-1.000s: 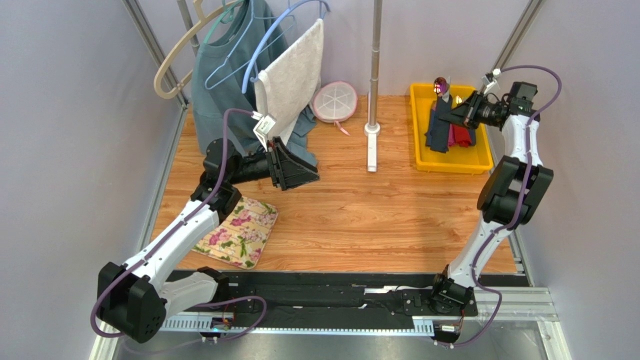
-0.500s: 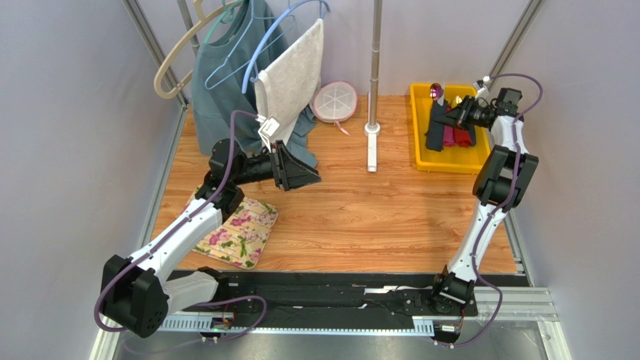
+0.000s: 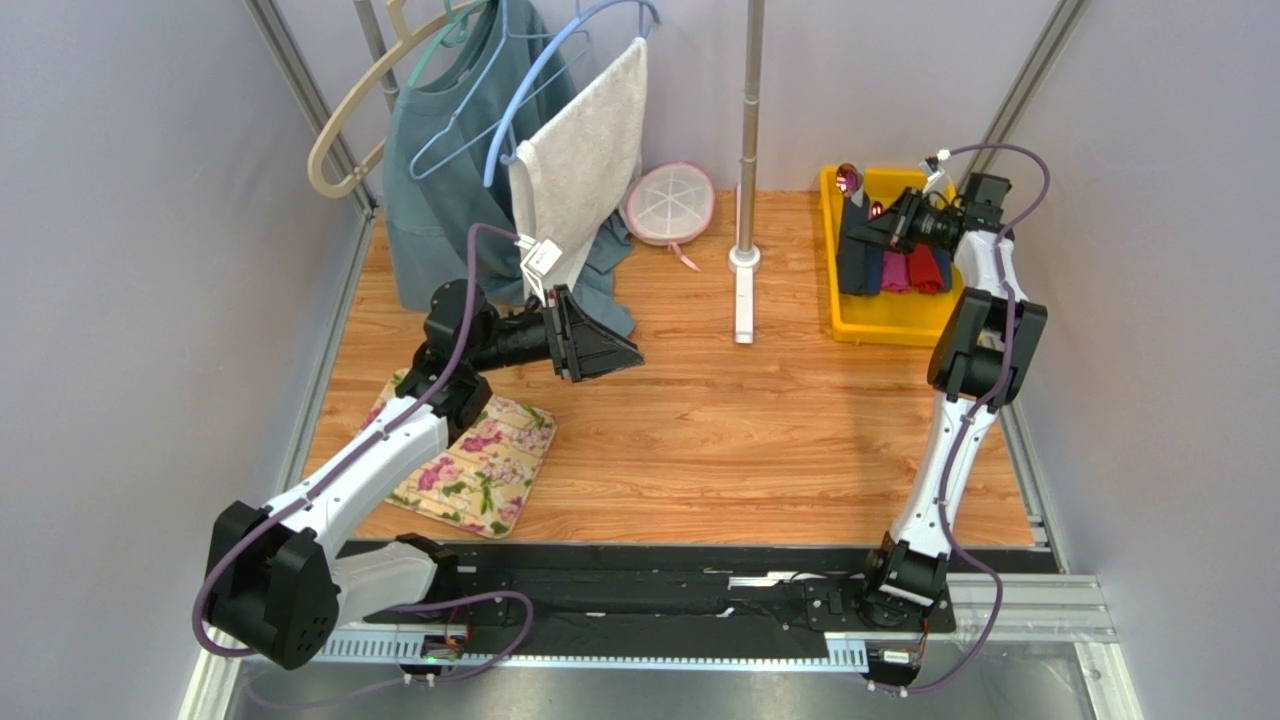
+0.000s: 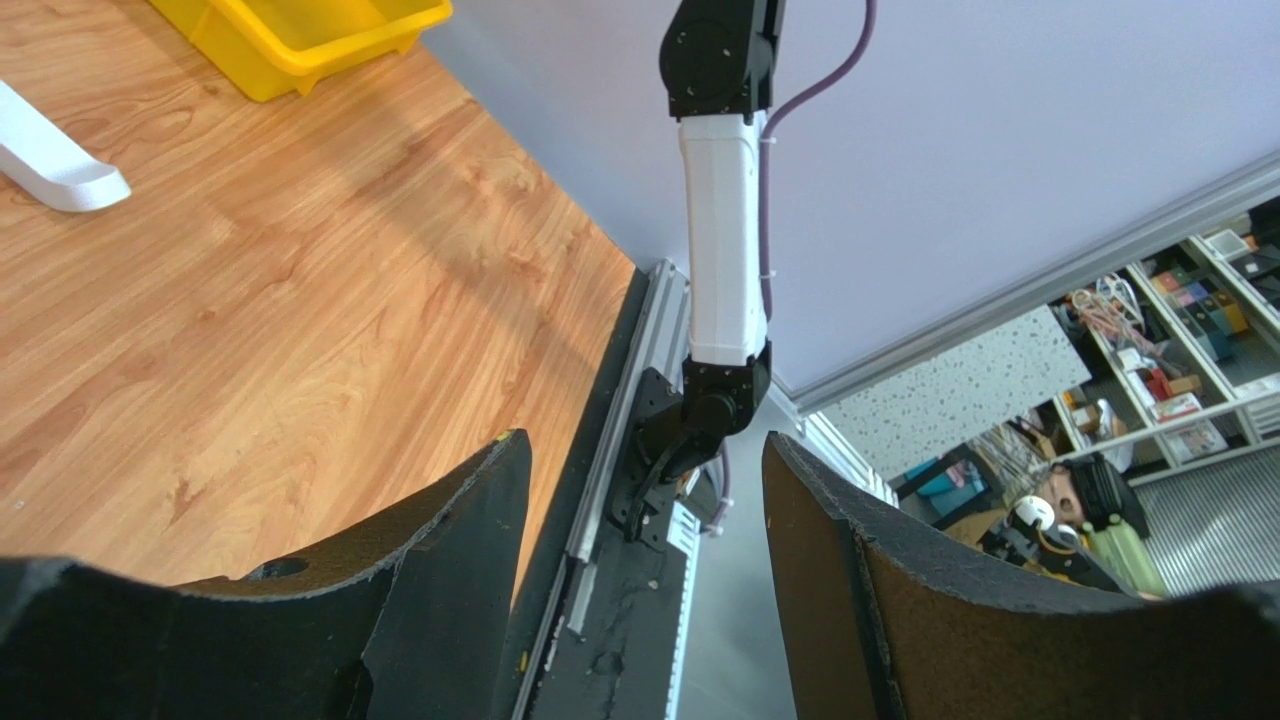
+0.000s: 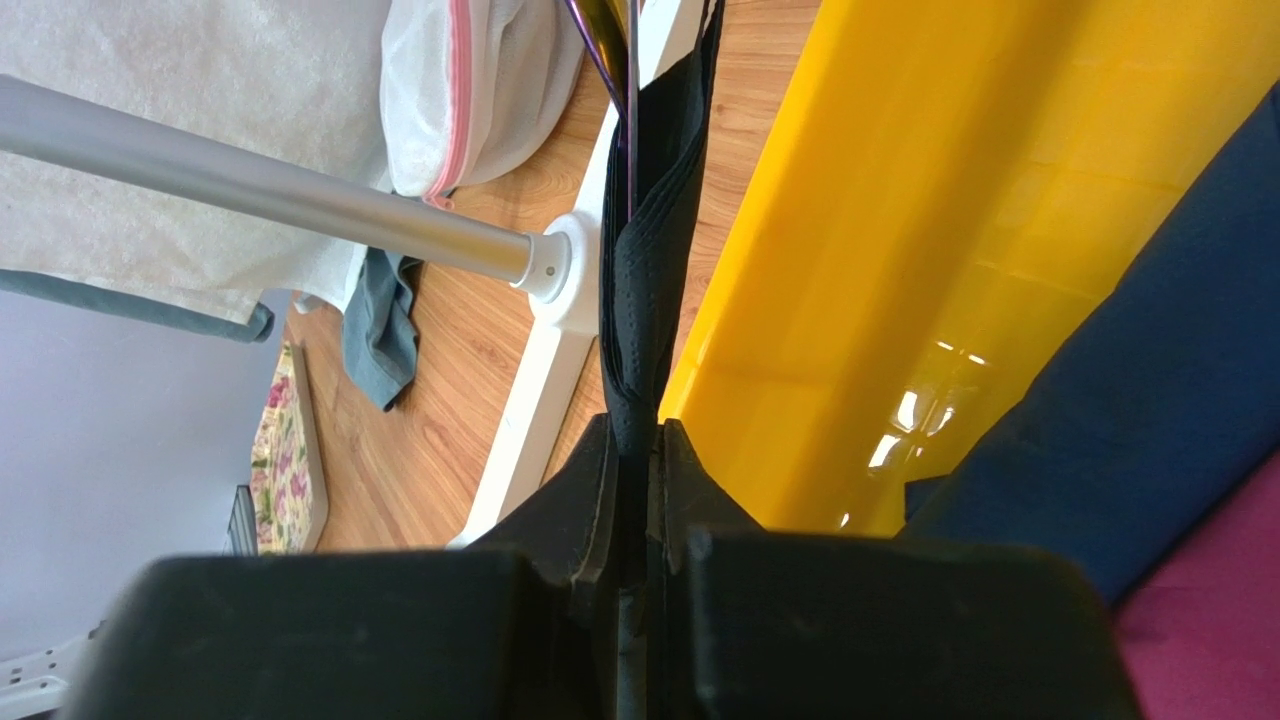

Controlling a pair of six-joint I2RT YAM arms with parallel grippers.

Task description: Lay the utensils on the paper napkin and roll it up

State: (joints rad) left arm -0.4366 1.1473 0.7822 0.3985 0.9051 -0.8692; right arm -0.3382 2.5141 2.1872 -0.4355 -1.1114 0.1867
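My right gripper (image 3: 884, 225) is over the yellow bin (image 3: 902, 323) at the back right. In the right wrist view it (image 5: 639, 435) is shut on a folded black paper napkin (image 5: 649, 255), held edge-on. Slim dark purple utensil stems (image 5: 613, 53) stick out of the napkin's far end. In the top view the spoon's shiny purple-pink bowl (image 3: 849, 177) shows beyond the gripper. My left gripper (image 3: 619, 353) is open and empty above the table, right of the floral mat (image 3: 473, 458). Its open fingers (image 4: 451, 555) show in the left wrist view.
The bin holds blue (image 5: 1172, 375) and pink-red (image 5: 1225, 630) rolled napkins. A metal pole (image 3: 747, 135) on a white base (image 3: 742, 300) stands mid-back. A mesh bag (image 3: 669, 203), hangers with a shirt and a towel (image 3: 579, 158) are at the back left.
My right gripper has moved left and down over the bin with the napkin and utensils, its arm stretching out. My left arm has shifted only slightly.
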